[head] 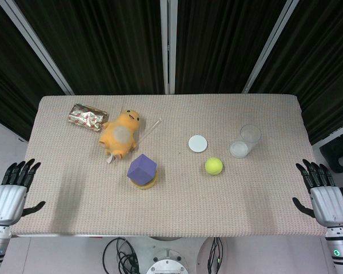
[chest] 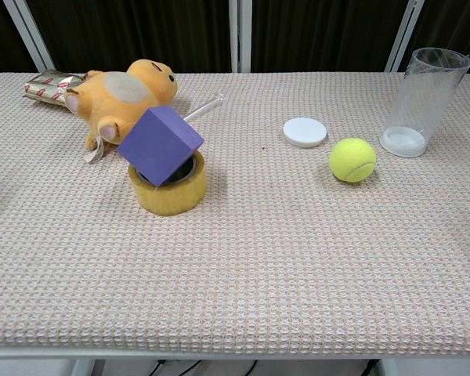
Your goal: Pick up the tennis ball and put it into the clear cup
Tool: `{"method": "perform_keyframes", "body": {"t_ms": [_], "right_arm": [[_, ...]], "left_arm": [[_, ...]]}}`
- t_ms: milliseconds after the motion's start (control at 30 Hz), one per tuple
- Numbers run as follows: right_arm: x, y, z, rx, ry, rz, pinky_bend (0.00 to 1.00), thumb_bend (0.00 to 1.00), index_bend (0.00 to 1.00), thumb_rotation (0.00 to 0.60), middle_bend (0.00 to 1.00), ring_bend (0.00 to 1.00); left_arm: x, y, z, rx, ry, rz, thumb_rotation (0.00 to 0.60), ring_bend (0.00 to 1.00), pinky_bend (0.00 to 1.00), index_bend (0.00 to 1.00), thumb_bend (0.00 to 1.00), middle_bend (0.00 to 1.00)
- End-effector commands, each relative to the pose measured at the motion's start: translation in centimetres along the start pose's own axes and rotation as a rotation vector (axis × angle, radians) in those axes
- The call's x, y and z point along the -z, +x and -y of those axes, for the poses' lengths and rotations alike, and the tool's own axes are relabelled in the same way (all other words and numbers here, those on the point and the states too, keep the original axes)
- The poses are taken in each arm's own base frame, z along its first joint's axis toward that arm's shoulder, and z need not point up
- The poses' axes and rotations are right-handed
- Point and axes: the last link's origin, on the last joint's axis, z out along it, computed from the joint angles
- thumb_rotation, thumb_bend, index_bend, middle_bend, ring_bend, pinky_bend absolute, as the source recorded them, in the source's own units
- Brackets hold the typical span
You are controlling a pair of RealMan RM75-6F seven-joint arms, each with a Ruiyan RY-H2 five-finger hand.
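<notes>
A yellow-green tennis ball lies on the beige cloth, right of centre. The clear cup stands upright just behind and to the right of it, a short gap between them. My left hand hovers off the table's left edge, fingers spread, holding nothing. My right hand hovers off the right edge, fingers also spread and empty. Both hands are far from the ball. Neither hand shows in the chest view.
A white round lid lies left of the cup. A purple cube sits tilted on a yellow tape roll. An orange plush toy, a thin clear rod and a shiny foil packet lie back left.
</notes>
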Motion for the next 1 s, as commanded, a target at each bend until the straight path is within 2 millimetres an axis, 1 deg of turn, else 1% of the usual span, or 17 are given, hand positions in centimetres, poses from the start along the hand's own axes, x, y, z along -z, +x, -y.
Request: {"method": "perform_keyframes", "body": {"t_ms": [33, 333, 467, 533, 600, 667, 833, 1000], "right_arm": [[0.0, -0.1, 0.1, 0.002, 0.003, 0.003, 0.00, 0.18, 0.00, 0.600, 0.00, 0.00], [0.0, 0.8, 1.1, 0.034, 0.043, -0.019, 0.00, 0.18, 0.00, 0.600, 0.00, 0.00], [-0.5, 0.5, 1.9, 0.047, 0.072, 0.011, 0.00, 0.18, 0.00, 0.600, 0.00, 0.00], [-1.0, 0.2, 2.7, 0.027, 0.097, 0.044, 0.00, 0.18, 0.00, 0.600, 0.00, 0.00], [-1.7, 0.2, 3.6, 0.019, 0.133, 0.060, 0.00, 0.18, 0.00, 0.600, 0.00, 0.00], [-2.5, 0.1, 4.3, 0.046, 0.163, 0.064, 0.00, 0.18, 0.00, 0.600, 0.00, 0.00], [-4.8, -0.4, 7.1, 0.104, 0.244, 0.099, 0.00, 0.18, 0.00, 0.600, 0.00, 0.00], [-7.3, -2.0, 9.9, 0.127, 0.302, 0.169, 0.00, 0.18, 0.00, 0.600, 0.00, 0.00]], "left_arm": [[0.0, 0.0, 0.1, 0.010, 0.007, -0.002, 0.600, 0.00, 0.00, 0.02, 0.09, 0.00], [0.0, 0.2, -0.2, 0.010, -0.002, -0.018, 0.600, 0.00, 0.00, 0.02, 0.09, 0.00], [-0.3, 0.4, -0.2, 0.020, 0.001, -0.028, 0.600, 0.00, 0.00, 0.02, 0.09, 0.00], [-0.4, 0.3, -0.2, 0.024, -0.001, -0.027, 0.600, 0.00, 0.00, 0.02, 0.09, 0.00], [-0.5, 0.0, -0.2, 0.020, -0.004, -0.023, 0.600, 0.00, 0.00, 0.02, 0.09, 0.00], [-0.4, -0.1, -0.2, 0.016, -0.005, -0.021, 0.600, 0.00, 0.00, 0.02, 0.09, 0.00], [-0.4, -0.1, 0.1, 0.012, 0.002, -0.025, 0.600, 0.00, 0.00, 0.02, 0.09, 0.00], [-0.1, -0.3, 0.4, 0.019, 0.006, -0.019, 0.600, 0.00, 0.00, 0.02, 0.09, 0.00]]}}
